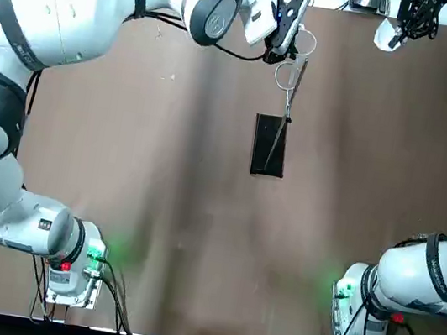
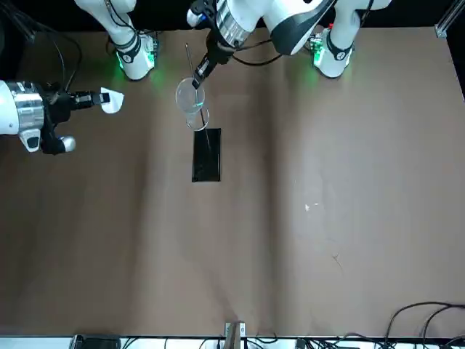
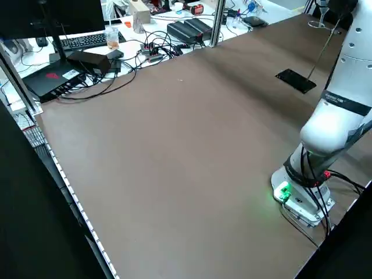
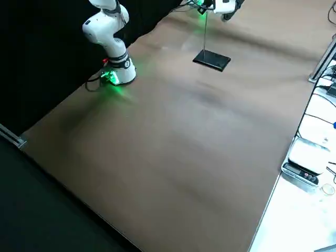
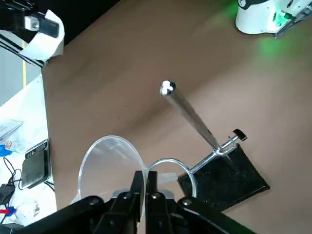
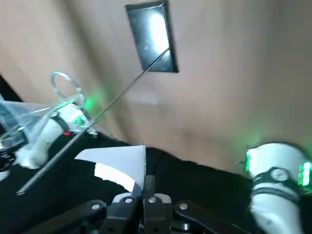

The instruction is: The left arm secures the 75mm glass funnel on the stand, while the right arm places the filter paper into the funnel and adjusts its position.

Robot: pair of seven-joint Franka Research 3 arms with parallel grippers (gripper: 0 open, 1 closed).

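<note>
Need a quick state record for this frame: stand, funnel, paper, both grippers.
stand: black base mid-table, rod upright, wire ring empty
funnel: clear glass, held by its rim beside the ring, not seated in it
filter paper: white cone, held above the table, away from the stand
left gripper: shut on funnel, next to the ring
right gripper: shut on filter paper, off toward the far right of the table
</note>
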